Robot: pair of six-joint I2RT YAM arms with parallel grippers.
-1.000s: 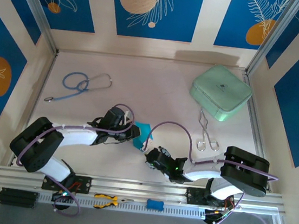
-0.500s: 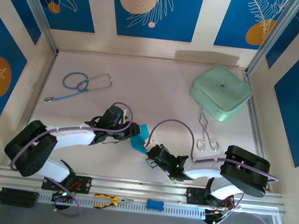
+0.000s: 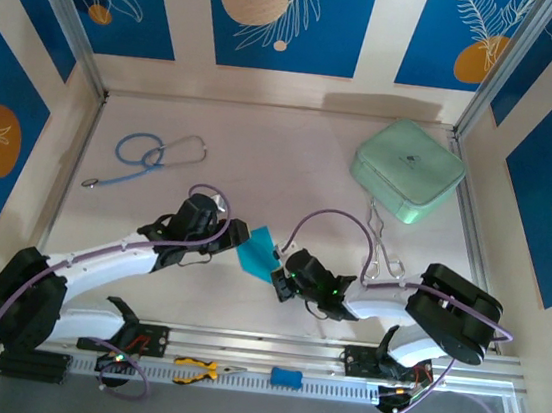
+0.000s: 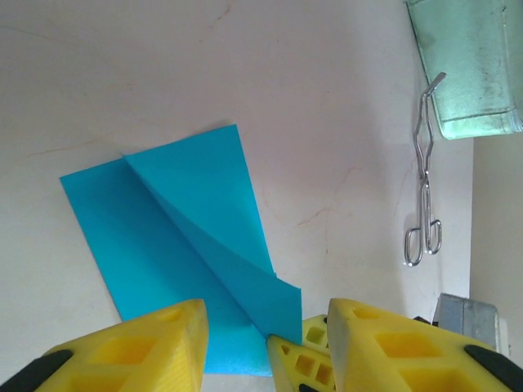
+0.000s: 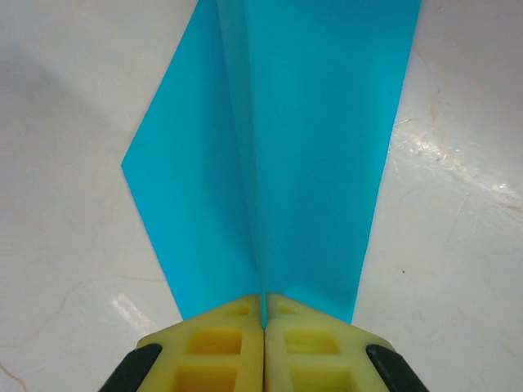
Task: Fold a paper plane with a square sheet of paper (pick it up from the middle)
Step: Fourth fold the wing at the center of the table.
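Paper [image 3: 257, 253] part-folded, at centre of table [image 3: 292, 158], between both grippers. Right wrist view: right gripper [image 5: 264, 324] jaws pressed together, pinching raised centre crease at paper's near edge. Left wrist view: diagonal fold across paper, left gripper [image 4: 265, 314] jaws spread, straddling pinched corner and right fingertips. Since a second ago: left jaws went from closed on paper to apart, left gripper raised higher; right gripper moved up to paper, clamped. Tongs [image 3: 382, 248], case [image 3: 407, 170] off right; stethoscope [image 3: 151, 156] far left
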